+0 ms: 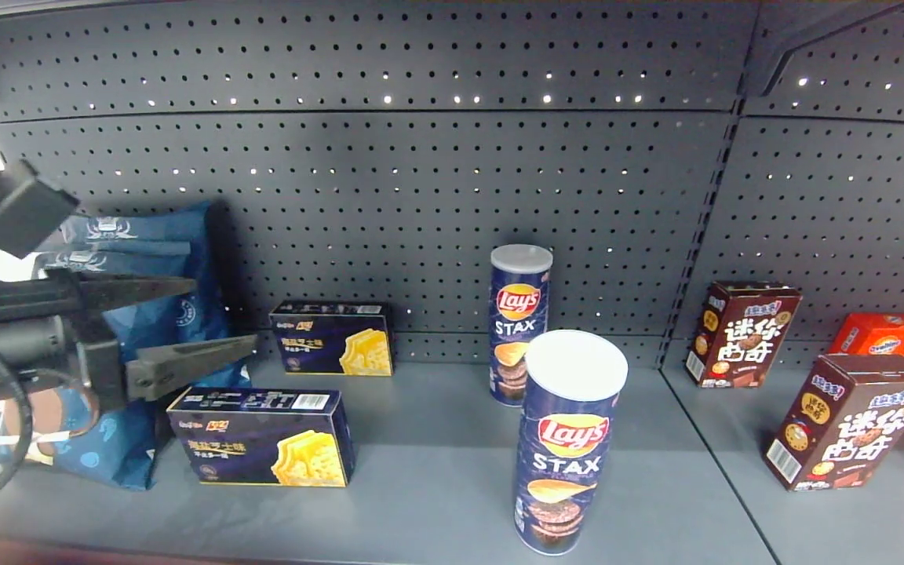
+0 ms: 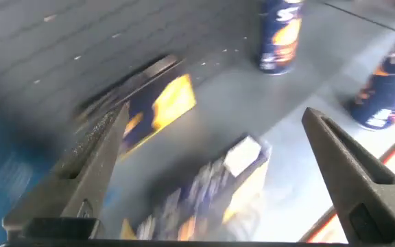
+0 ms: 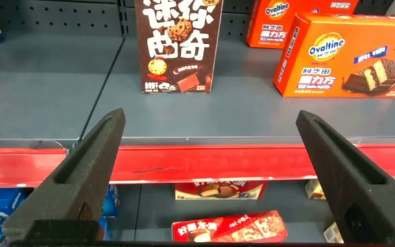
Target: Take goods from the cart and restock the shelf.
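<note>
The left tool (image 1: 224, 314) hangs spread and empty by the blue bags (image 1: 146, 259), over the front blue box (image 1: 264, 435) on the shelf (image 1: 436, 486). A near can (image 1: 570, 439) stands mid-shelf. The right tool (image 3: 210, 115), also spread and empty, faces a brown box (image 3: 178, 41).

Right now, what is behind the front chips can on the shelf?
A second can of the same kind stands behind the front can, nearer the perforated back panel. The front can covers its lower right part, so its base shows only partly.
</note>
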Available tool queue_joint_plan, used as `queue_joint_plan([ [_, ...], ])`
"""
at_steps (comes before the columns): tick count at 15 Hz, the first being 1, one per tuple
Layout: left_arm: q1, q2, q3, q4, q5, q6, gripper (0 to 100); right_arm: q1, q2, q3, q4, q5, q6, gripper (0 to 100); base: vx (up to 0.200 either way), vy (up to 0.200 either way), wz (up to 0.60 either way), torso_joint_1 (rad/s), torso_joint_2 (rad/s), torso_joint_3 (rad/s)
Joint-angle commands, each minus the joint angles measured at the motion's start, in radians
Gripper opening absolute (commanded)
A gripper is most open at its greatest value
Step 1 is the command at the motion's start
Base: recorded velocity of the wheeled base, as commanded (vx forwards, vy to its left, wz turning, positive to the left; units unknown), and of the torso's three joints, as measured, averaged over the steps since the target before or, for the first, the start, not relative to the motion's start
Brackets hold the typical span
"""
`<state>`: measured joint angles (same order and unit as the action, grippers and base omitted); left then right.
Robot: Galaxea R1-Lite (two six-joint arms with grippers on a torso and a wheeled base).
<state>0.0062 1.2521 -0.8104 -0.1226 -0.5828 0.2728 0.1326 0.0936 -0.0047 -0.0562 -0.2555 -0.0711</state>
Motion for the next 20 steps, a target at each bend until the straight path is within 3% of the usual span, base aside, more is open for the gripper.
queue_joint_plan([
  [1, 0.103, -0.226, 0.151, -0.069, 0.009, -0.090, 100, -0.001, 0.001, 0.000, -0.001, -0.001, -0.001, 100, 0.000, 0.000, 0.00, 0.000, 0.00, 0.000],
  [2, 0.110, -0.298, 0.200, -0.074, 0.020, -0.168, 100, -0.001, 0.001, 0.000, -0.001, -0.001, -0.001, 100, 0.000, 0.000, 0.00, 0.000, 0.00, 0.000],
  [3, 0.109, -0.327, 0.226, -0.074, 0.052, -0.185, 100, -0.001, 0.001, 0.000, -0.001, -0.001, -0.001, 100, 0.000, 0.000, 0.00, 0.000, 0.00, 0.000],
  [4, 0.106, -0.330, 0.244, -0.078, 0.089, -0.184, 100, -0.001, 0.001, 0.000, -0.001, -0.001, 0.001, 100, 0.000, 0.000, 0.00, 0.000, 0.00, 0.000],
  [7, 0.100, -0.238, 0.241, -0.167, 0.107, -0.175, 100, -0.001, 0.001, 0.000, -0.001, 0.001, 0.001, 100, 0.000, 0.000, 0.00, 0.000, 0.00, 0.000],
  [9, 0.097, -0.132, 0.252, -0.206, 0.139, -0.116, 100, -0.001, 0.001, 0.000, -0.001, 0.001, 0.001, 100, 0.000, 0.000, 0.00, 0.000, 0.00, 0.000],
  [11, 0.072, 0.018, 0.258, -0.232, 0.184, 0.013, 100, -0.001, 0.001, 0.000, -0.001, -0.001, 0.001, 100, 0.000, 0.000, 0.00, 0.000, 0.00, 0.000],
  [12, 0.021, 0.086, 0.214, -0.252, 0.201, 0.062, 100, -0.001, 0.001, 0.000, -0.001, 0.001, 0.001, 100, 0.000, 0.000, 0.00, 0.000, 0.00, 0.000],
  [13, -0.011, 0.127, 0.181, -0.273, 0.239, 0.085, 100, -0.001, 0.001, 0.000, -0.001, 0.001, 0.001, 100, 0.000, 0.000, 0.00, 0.000, 0.00, 0.000],
  [14, -0.080, 0.213, 0.119, -0.325, 0.305, 0.114, 100, -0.001, 0.001, 0.000, -0.001, -0.001, 0.001, 100, 0.000, 0.000, 0.00, 0.000, 0.00, 0.000],
  [16, -0.158, 0.303, 0.017, -0.378, 0.380, 0.109, 100, -0.001, 0.001, 0.000, -0.001, -0.001, 0.001, 100, 0.000, 0.000, 0.00, 0.000, 0.00, 0.000],
  [19, -0.282, 0.420, -0.142, -0.373, 0.465, 0.082, 100, -0.001, 0.001, 0.000, -0.001, -0.005, -0.001, 100, 0.000, 0.000, 0.00, 0.000, 0.00, 0.000],
  [20, -0.295, 0.455, -0.168, -0.376, 0.503, 0.083, 100, -0.001, 0.001, 0.000, -0.001, -0.005, -0.003, 100, 0.000, 0.000, 0.00, 0.000, 0.00, 0.000],
])
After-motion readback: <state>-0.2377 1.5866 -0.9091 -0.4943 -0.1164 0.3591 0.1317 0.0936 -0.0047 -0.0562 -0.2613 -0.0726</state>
